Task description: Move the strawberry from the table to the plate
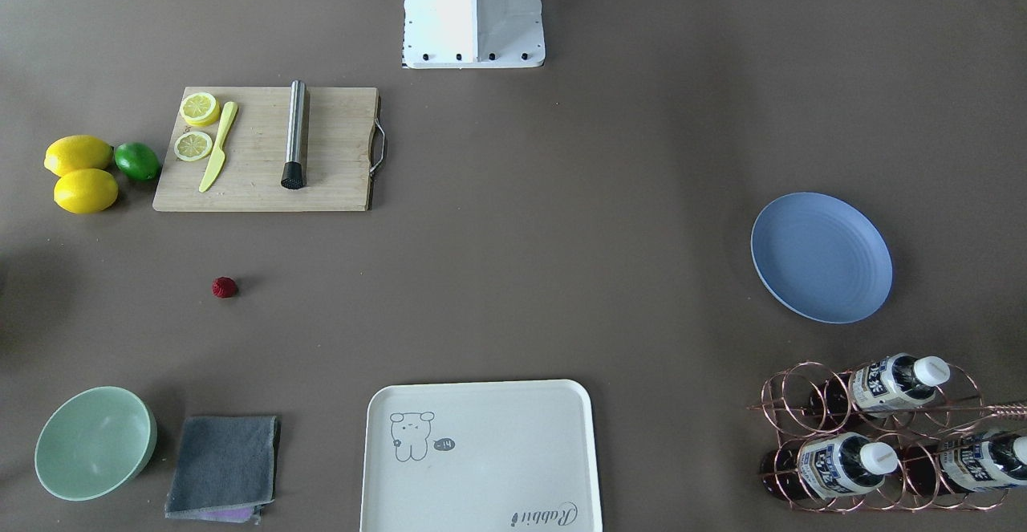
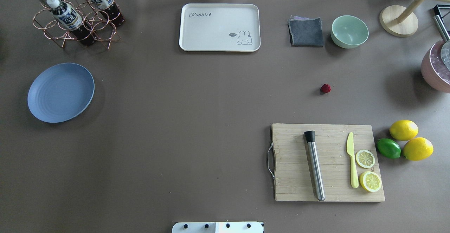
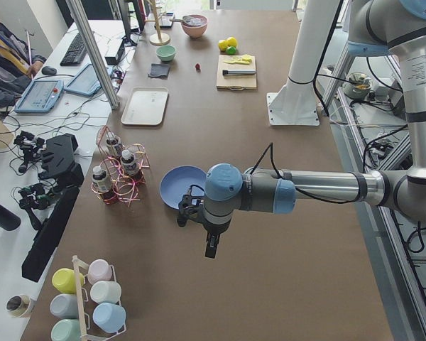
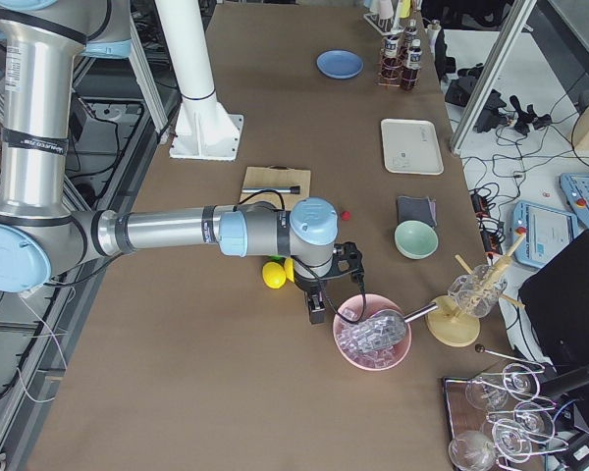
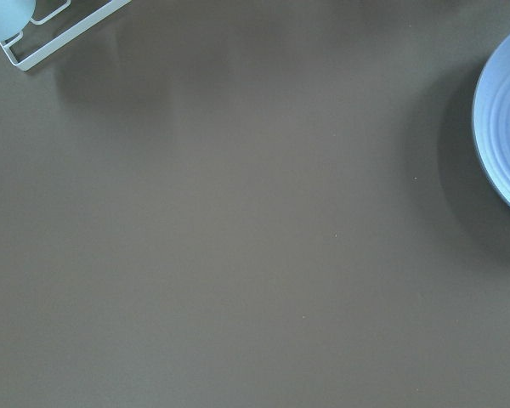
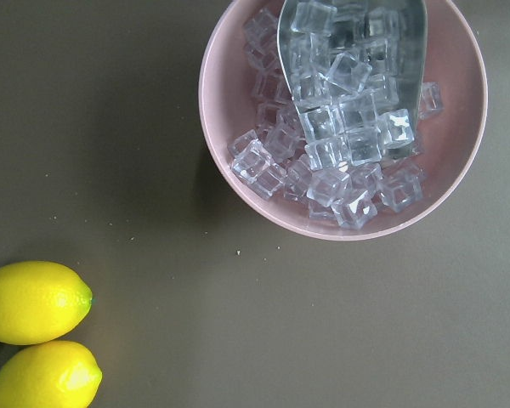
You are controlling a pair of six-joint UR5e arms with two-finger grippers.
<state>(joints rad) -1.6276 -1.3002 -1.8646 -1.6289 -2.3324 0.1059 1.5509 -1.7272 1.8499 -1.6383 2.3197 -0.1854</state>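
The strawberry (image 2: 325,88) is a tiny dark-red berry lying alone on the brown table (image 2: 197,96), between the cutting board and the mint bowl; it also shows in the front view as the strawberry (image 1: 225,287). The light-blue plate (image 2: 60,92) lies bare at the far other side, and its edge appears as the plate (image 5: 506,127) in the left wrist view. My left gripper (image 3: 210,247) hangs above the table near the plate. My right gripper (image 4: 316,310) hovers beside the pink ice bowl, well away from the strawberry. For both grippers I cannot tell open or shut.
A wooden cutting board (image 2: 328,162) carries lemon slices, a yellow knife and a steel muddler. Two lemons and a lime (image 2: 388,148) lie beside it. A mint bowl (image 2: 349,31), grey cloth (image 2: 306,32), cream tray (image 2: 219,27), bottle rack (image 2: 75,15) and pink ice bowl (image 6: 344,119) line the edges.
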